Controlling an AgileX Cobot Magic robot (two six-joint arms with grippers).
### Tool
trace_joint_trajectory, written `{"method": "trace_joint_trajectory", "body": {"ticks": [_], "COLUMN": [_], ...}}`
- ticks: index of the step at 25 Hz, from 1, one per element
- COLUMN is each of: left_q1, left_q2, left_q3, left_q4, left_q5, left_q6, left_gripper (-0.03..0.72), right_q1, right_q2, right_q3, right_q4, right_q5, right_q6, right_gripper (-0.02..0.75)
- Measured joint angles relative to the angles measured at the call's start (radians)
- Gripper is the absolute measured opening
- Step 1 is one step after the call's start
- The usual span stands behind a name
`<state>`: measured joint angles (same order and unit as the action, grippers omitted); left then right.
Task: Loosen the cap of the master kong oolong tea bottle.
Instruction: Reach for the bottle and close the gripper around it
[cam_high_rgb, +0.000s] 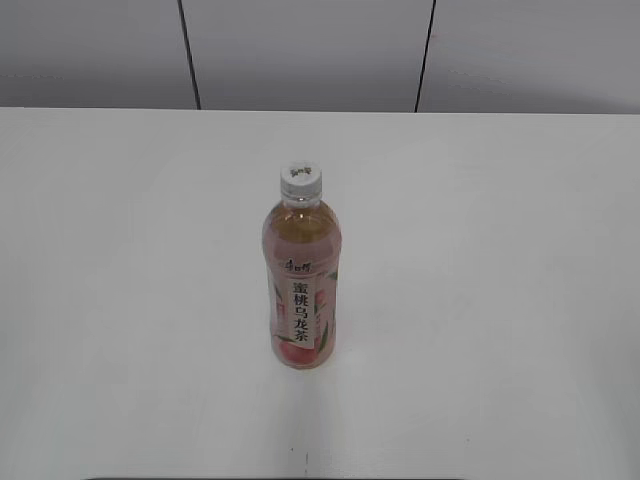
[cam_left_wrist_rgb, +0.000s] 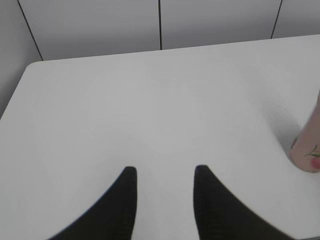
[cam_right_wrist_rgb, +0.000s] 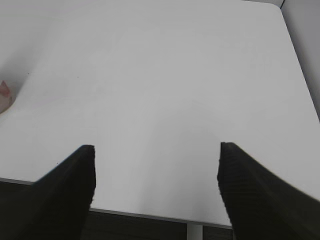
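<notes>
The master kong oolong tea bottle (cam_high_rgb: 300, 290) stands upright in the middle of the white table (cam_high_rgb: 120, 300), with pale amber tea and a pink peach label. Its white ribbed cap (cam_high_rgb: 300, 178) sits on the neck. No gripper shows in the exterior view. In the left wrist view my left gripper (cam_left_wrist_rgb: 165, 172) is open and empty above the table, and the bottle's base (cam_left_wrist_rgb: 309, 145) shows at the right edge, apart from the fingers. In the right wrist view my right gripper (cam_right_wrist_rgb: 156, 150) is wide open and empty near the table's front edge; a bit of the bottle (cam_right_wrist_rgb: 4, 97) shows at the far left.
A grey panelled wall (cam_high_rgb: 300, 50) runs behind the table's far edge. The table's left corner (cam_left_wrist_rgb: 30, 67) shows in the left wrist view. The table's front edge (cam_right_wrist_rgb: 150, 215) shows under the right gripper, with dark floor below.
</notes>
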<state>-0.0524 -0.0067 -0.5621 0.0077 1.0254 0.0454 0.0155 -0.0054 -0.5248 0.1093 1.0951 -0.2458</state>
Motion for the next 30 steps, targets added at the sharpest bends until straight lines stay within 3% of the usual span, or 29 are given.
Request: {"method": "trace_joint_trajectory", "body": {"ticks": [30], "left_q1": [0.0], "left_q2": [0.0], "left_q3": [0.0], "left_q4": [0.0], "left_q5": [0.0], "left_q6": [0.0], "left_gripper": [0.244], "right_q1": [0.0], "right_q2": [0.0], "right_q3": [0.0], "right_q4": [0.0], "right_q5": [0.0], "right_q6": [0.0], "right_gripper": [0.577]}}
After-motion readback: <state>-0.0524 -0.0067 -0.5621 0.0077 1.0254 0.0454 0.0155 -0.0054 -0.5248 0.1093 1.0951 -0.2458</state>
